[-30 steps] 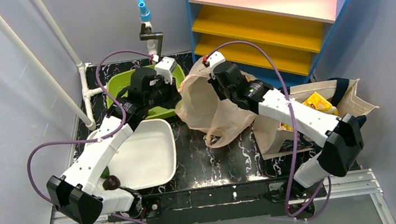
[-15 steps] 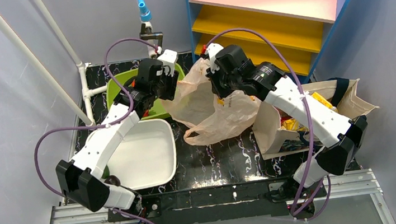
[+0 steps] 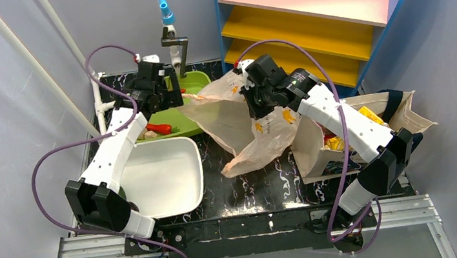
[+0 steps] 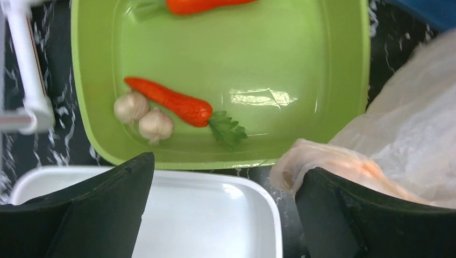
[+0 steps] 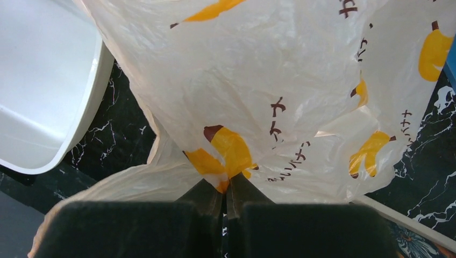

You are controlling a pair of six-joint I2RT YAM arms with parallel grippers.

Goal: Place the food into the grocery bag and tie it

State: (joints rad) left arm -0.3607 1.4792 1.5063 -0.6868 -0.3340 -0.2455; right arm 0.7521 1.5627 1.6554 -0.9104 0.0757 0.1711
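Note:
The grocery bag (image 3: 249, 130) is a beige plastic carrier with yellow banana prints, sagging over the black table. My right gripper (image 3: 255, 102) is shut on a bunched fold of the grocery bag (image 5: 269, 80), pinched between its fingers (image 5: 226, 189). My left gripper (image 3: 167, 96) hangs open over the near edge of the green basin (image 4: 344, 80), holding nothing (image 4: 223, 177). A loose fold of the bag (image 4: 322, 158) lies against its right finger. Of the food, an orange-red carrot (image 4: 172, 102) lies in the basin, and a second carrot (image 4: 209, 5) lies at its far side.
Two garlic bulbs (image 4: 142, 115) sit beside the carrot. A white tub (image 3: 166, 178) stands in front of the basin. At the right, a cream canvas tote (image 3: 407, 123) holds a yellow packet (image 3: 367, 116). A blue shelf unit (image 3: 330, 13) and white pipes (image 3: 100, 108) stand behind.
My left gripper has opened, with the bag still on its right finger, and swung back-left over the green basin. The bag's left side is drawn out to the left. My right gripper still holds its fold.

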